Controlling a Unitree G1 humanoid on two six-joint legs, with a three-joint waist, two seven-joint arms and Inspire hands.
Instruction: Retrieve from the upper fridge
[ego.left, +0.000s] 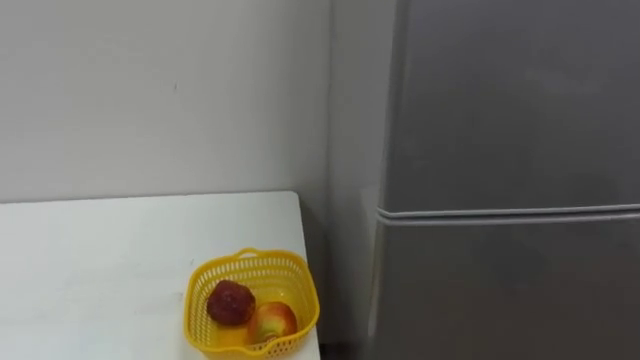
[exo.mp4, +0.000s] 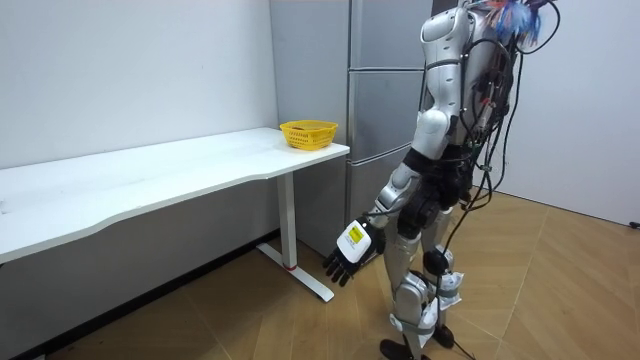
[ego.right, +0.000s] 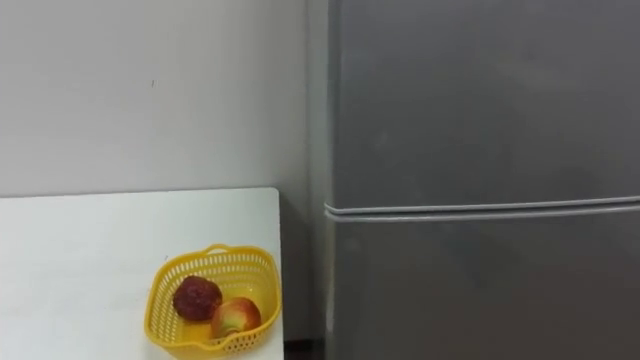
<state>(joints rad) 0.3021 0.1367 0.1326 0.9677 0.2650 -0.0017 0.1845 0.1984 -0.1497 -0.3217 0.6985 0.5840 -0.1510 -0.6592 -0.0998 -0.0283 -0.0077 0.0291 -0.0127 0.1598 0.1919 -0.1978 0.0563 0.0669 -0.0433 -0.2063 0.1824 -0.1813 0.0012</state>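
The left robot hand (exo.mp4: 350, 256) hangs low beside the robot's thigh, fingers relaxed and pointing at the floor, holding nothing. The robot stands upright on the wooden floor (exo.mp4: 570, 290), facing the fridge (exo.mp4: 385, 90), just short of it. There is bare floor all round its feet and between it and the counter's white leg (exo.mp4: 292, 235).

Moving out to the fridge, the upper fridge door (ego.left: 510, 110) is shut, a plain grey face on the right of the scene. A pale horizontal seam (ego.left: 510, 213) separates it from the lower fridge door (ego.left: 510, 295), also shut. Whatever is inside cannot be seen. The fridge's left edge runs straight up and down, and a narrow shadowed gap (ego.left: 335, 300) separates it from the counter.

To the left, the white counter (ego.left: 100, 260) runs along the pale wall (ego.left: 150, 90). Its far edge meets the wall and its right edge ends just before that gap. A yellow mesh basket (ego.left: 296, 272) sits at the near right of the counter, close to the right edge. Inside, a dark red fruit (ego.left: 230, 302) lies on the left, touching a red-and-yellow apple (ego.left: 272, 322) on the right. The rest of the counter stretches away to the left, broad and white.
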